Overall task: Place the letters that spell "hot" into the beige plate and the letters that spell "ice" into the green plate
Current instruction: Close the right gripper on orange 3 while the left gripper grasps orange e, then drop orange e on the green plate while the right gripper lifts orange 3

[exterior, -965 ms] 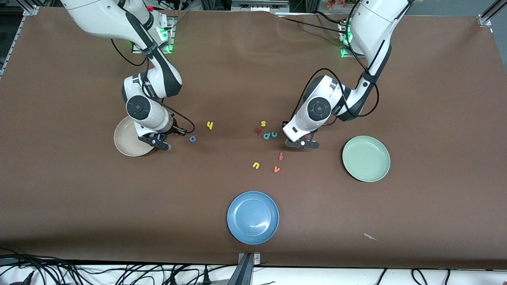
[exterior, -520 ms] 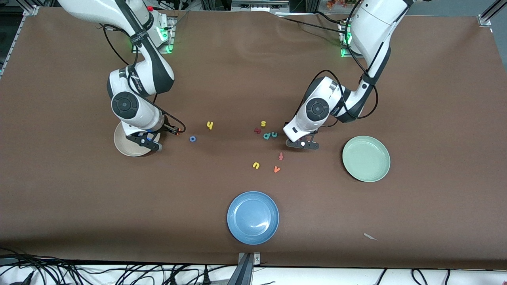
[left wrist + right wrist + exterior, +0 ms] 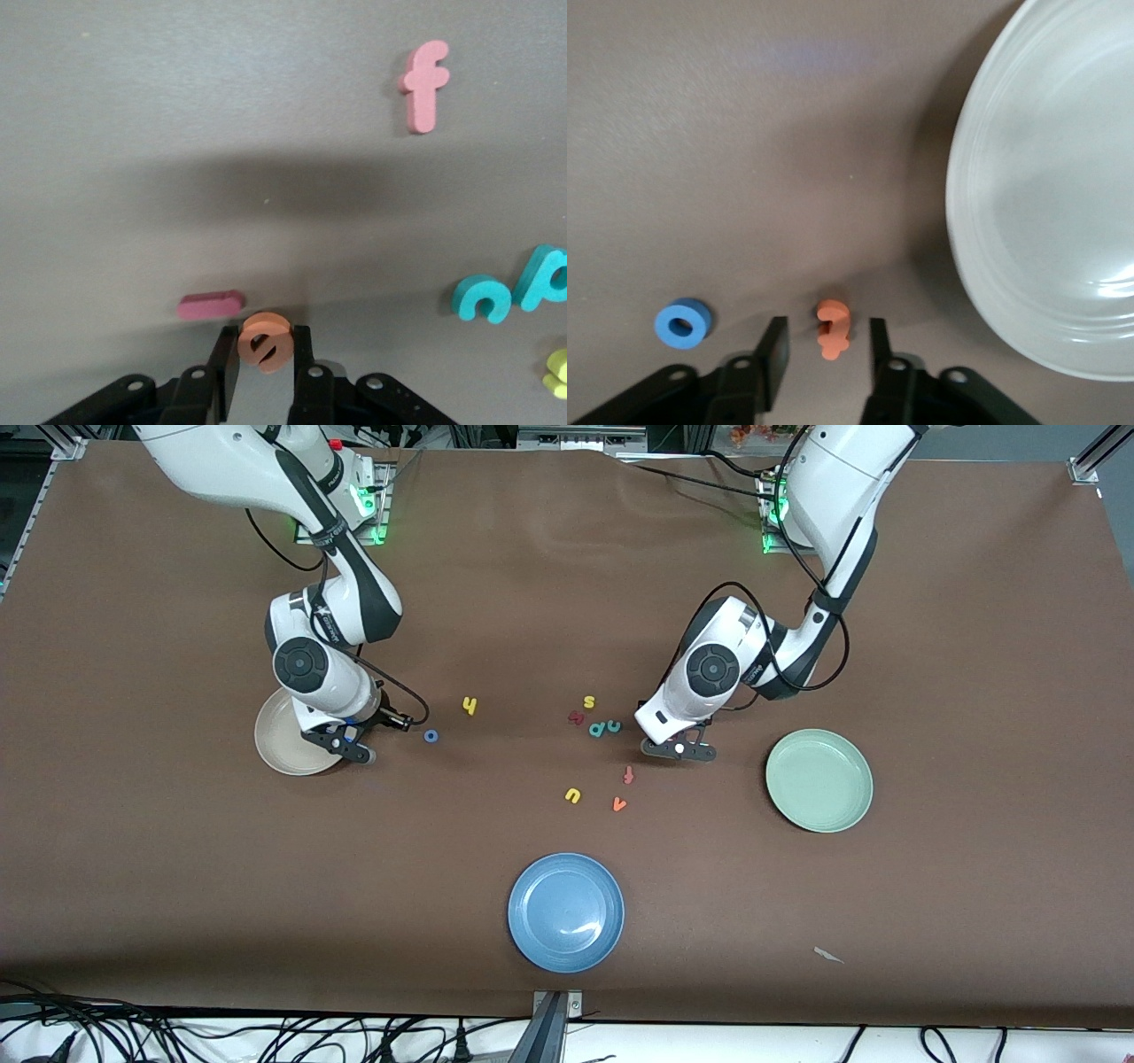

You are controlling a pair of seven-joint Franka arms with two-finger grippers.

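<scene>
Table read with the front camera at 6 o'clock.

Left pincer [image 3: 266, 354]: low over the table, fingers pressed on both sides of the orange e [image 3: 265, 341]; the dark red i [image 3: 210, 305] lies just beside it. Lift straight up so the i is not dragged, then carry toward the green plate [image 3: 819, 779] at 3 o'clock.

Right pincer [image 3: 824, 345]: fingers spread, the orange t [image 3: 832, 329] loose between them, touching neither. It appears to sit on bare table just short of the beige plate [image 3: 1045, 204] rim at 9 o'clock. Likely needs regrasping and release farther over the plate.
</scene>
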